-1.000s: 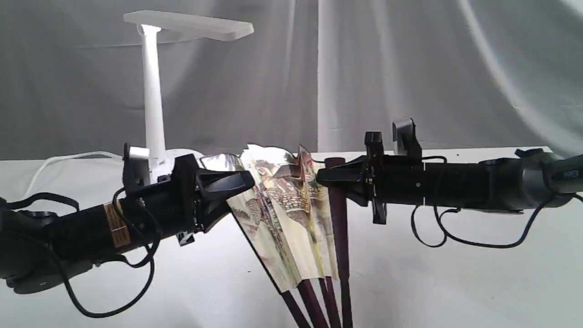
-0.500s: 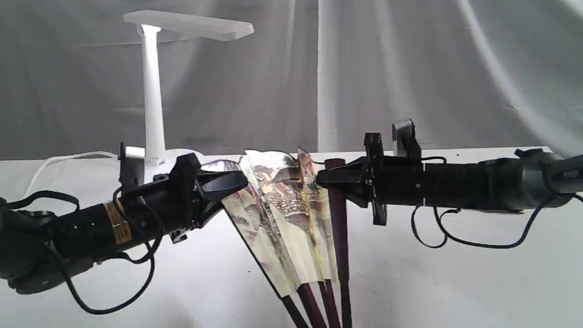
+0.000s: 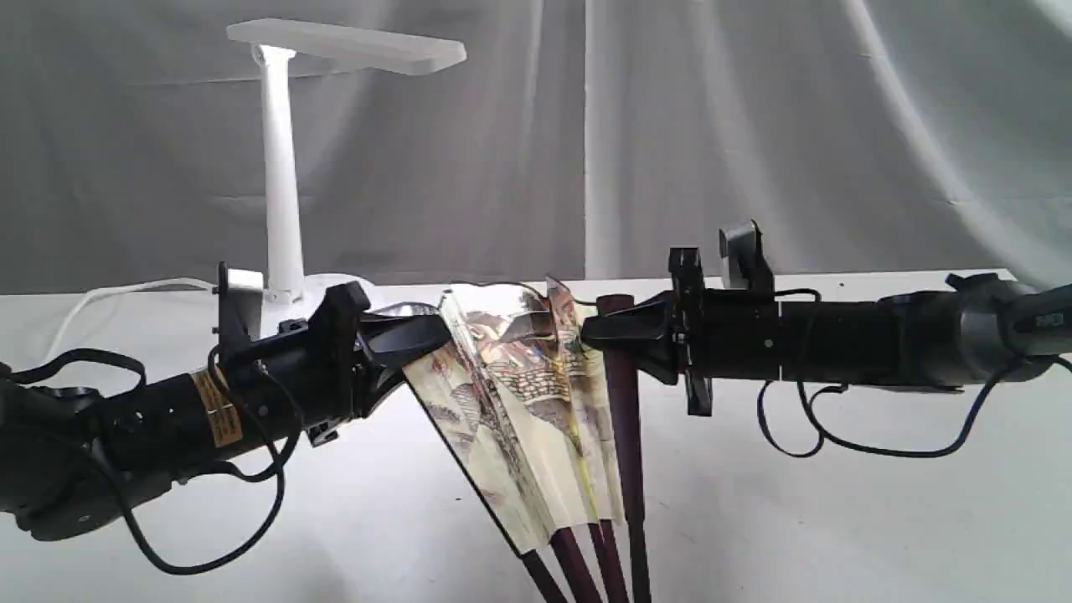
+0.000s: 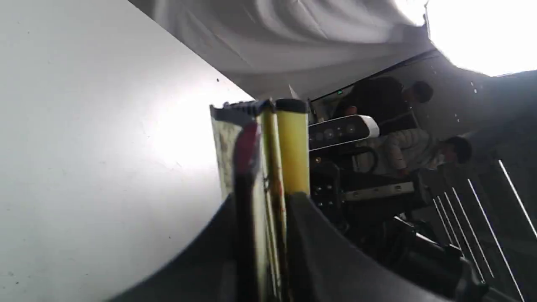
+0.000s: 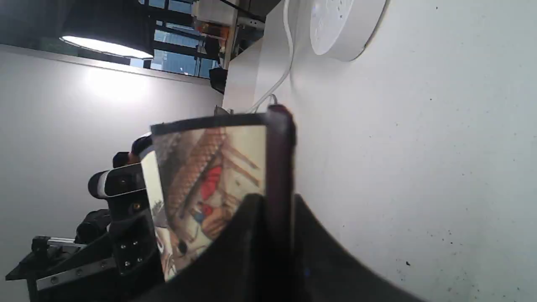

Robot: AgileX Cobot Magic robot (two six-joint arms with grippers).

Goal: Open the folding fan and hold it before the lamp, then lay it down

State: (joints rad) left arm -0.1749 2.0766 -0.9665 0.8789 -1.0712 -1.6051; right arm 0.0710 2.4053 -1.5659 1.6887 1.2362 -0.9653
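Cream pleated paper on the folding fan is only part spread; the step, I judge, is drawing its 2 guards apart evenly, sparing the pleats; the left gripper clamps one guard with some pleats; the right gripper pinches the maroon guard; painted village, black edging, ribs converging downward, held above the table's middle; the lamp stands near its far left corner.

folding fan: ribs run off the exterior view's bottom edge, pivot not visible. lamp: base mostly hidden behind left arm; right wrist view cuts it at the frame edge. Left wrist view: fan pleats blurred, painting unreadable.
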